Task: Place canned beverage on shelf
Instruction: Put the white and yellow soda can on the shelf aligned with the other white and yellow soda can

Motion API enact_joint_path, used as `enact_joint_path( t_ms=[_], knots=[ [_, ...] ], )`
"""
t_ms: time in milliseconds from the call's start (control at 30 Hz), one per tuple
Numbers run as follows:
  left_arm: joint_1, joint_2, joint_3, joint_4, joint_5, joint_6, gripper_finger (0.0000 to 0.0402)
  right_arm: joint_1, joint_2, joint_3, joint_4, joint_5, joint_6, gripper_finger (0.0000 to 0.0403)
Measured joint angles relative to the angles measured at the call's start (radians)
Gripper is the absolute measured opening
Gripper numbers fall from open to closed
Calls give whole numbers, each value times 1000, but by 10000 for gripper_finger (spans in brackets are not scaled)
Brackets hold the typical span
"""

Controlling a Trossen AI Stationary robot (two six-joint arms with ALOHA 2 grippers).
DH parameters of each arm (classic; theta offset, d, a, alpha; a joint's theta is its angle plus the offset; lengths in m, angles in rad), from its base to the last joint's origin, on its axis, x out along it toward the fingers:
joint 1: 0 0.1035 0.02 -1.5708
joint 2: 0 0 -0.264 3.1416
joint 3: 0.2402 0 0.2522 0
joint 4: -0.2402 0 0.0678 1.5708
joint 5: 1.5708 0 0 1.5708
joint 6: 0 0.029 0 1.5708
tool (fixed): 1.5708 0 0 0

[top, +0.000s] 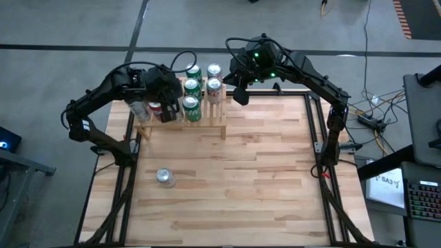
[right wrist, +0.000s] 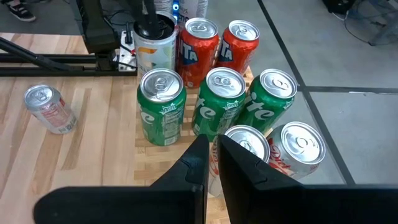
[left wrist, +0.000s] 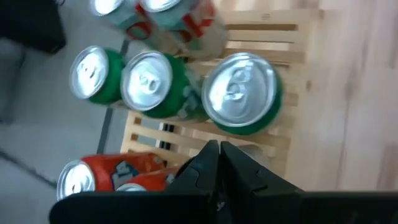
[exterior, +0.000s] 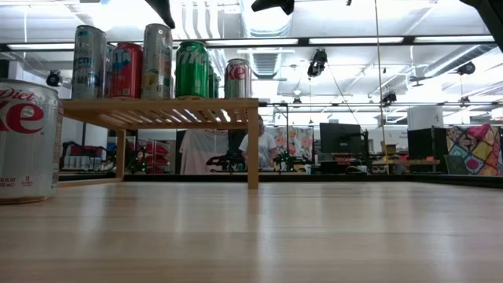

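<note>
Several cans stood packed on the shelf [top: 180, 118] at the table's [top: 262, 179] far left: three green cans [right wrist: 161, 106] in a row, two orange cans [right wrist: 198, 50] to the left of them, silver-and-red cans [right wrist: 301, 149] at the right-arm end. Seen level from the low view: same shelf [exterior: 161, 110], cans upright on the slats, one green can [exterior: 191, 69] between a silver one and a silver-and-red one. One more silver can [top: 165, 178] stood alone on the table near the left front edge, well apart from the shelf, looming large at the edge of the low view [exterior: 27, 141]; not yet placed. Left gripper [top: 167, 103] hung over the shelf's left part, above the cans, fingers pressed together with nothing between them [left wrist: 217, 163]. Right gripper [top: 239, 93] hovered just beyond the shelf's right end, likewise pinched closed and empty [right wrist: 211, 163], looking down over the cans. Neither gripper touched a can. Beyond the table, in the low view, stood a person [exterior: 203, 149] in a white shirt, partly hidden by the shelf.
</note>
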Motion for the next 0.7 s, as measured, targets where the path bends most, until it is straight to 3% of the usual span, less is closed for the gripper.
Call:
enact_joint_path(
  t_ms=[233,700],
  knots=[
    [1,6,0,2,-48,-108,0,0,0,0,0,0,0,22],
    [0,5,0,-28,42,-112,0,0,0,0,0,0,-3,22]
  ],
)
